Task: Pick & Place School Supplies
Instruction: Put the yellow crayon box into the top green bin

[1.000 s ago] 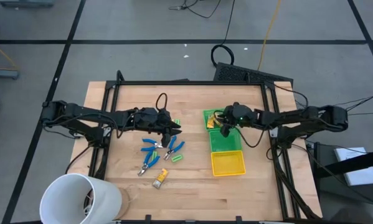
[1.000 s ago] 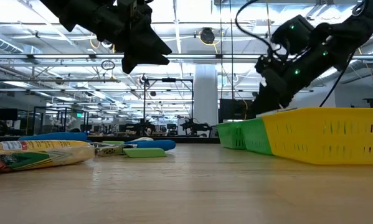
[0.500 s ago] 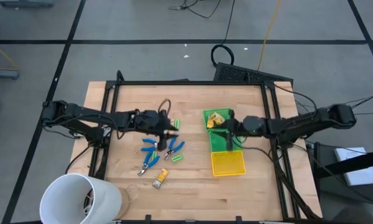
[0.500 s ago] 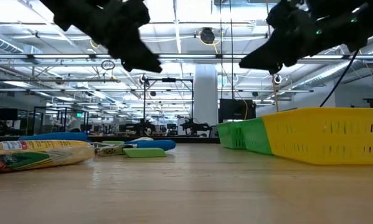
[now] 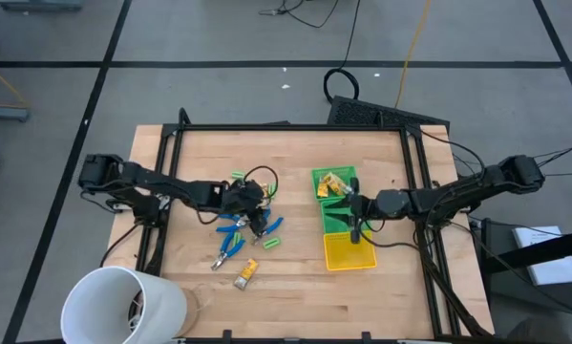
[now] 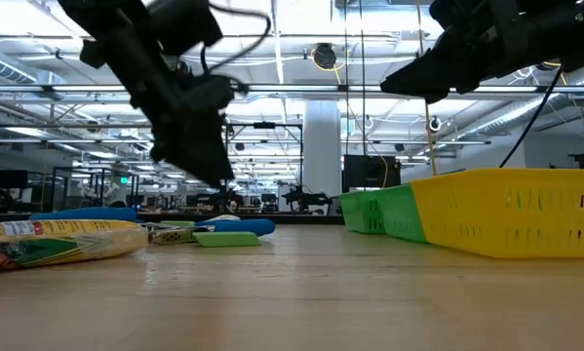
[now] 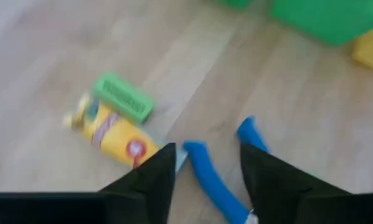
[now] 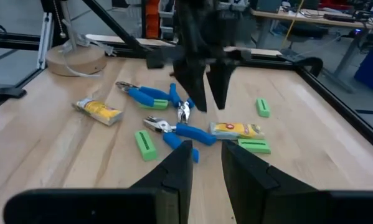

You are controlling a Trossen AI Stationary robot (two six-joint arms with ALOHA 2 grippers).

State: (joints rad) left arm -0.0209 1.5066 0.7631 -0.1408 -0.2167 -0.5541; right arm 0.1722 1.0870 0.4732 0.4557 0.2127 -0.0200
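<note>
My left gripper (image 5: pixel 258 223) hangs low over the cluster of supplies at the middle of the tabletop (image 5: pixel 295 287), its fingers (image 7: pixel 155 177) apart with nothing between them; in the left wrist view blue plier handles (image 7: pixel 208 177) show in the gap between them. My right gripper (image 5: pixel 354 229) sits over the bins at the right, about where the green bin (image 5: pixel 341 214) meets the yellow bin (image 5: pixel 350 252), fingers a narrow gap apart and holding nothing that I can see. In the green bin's far end lie yellow wrapped blocks (image 5: pixel 331 183). On the tabletop the blue pliers (image 5: pixel 232 240) lie in a loose group just near and left of my left gripper, with green pieces (image 5: pixel 269 243) beside them and another by the far side of the gripper (image 5: pixel 238 176). Another yellow block (image 5: pixel 246 273) lies nearer still, by itself. Its wrapper carries a red mark and small print, but I cannot read it in any view. A white cup (image 5: pixel 123 306) lies at the near left corner.
</note>
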